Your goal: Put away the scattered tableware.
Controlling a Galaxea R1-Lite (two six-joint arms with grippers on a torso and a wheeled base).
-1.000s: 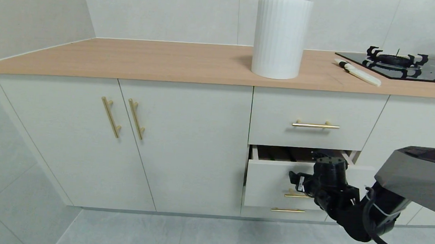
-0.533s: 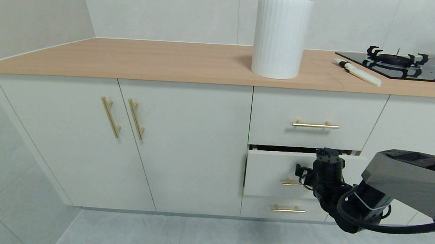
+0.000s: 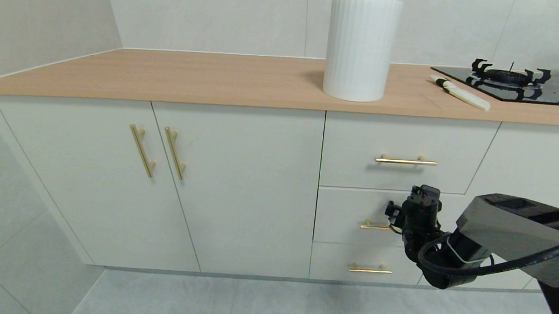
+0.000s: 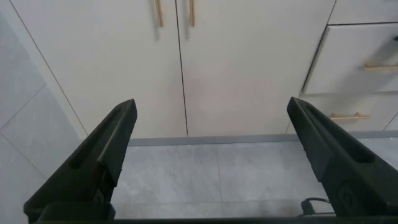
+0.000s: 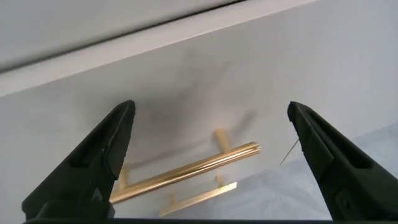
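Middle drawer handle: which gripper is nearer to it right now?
Right. The right gripper is close in front of the middle drawer handle; the left gripper hangs farther off, facing the cabinet doors.

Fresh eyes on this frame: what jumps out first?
The tall white ribbed canister standing on the wooden countertop catches the eye first. Lower down, the right tool is open, close up to the front of the nearly shut middle drawer, beside its gold handle. A white knife lies on the counter next to the black hob.
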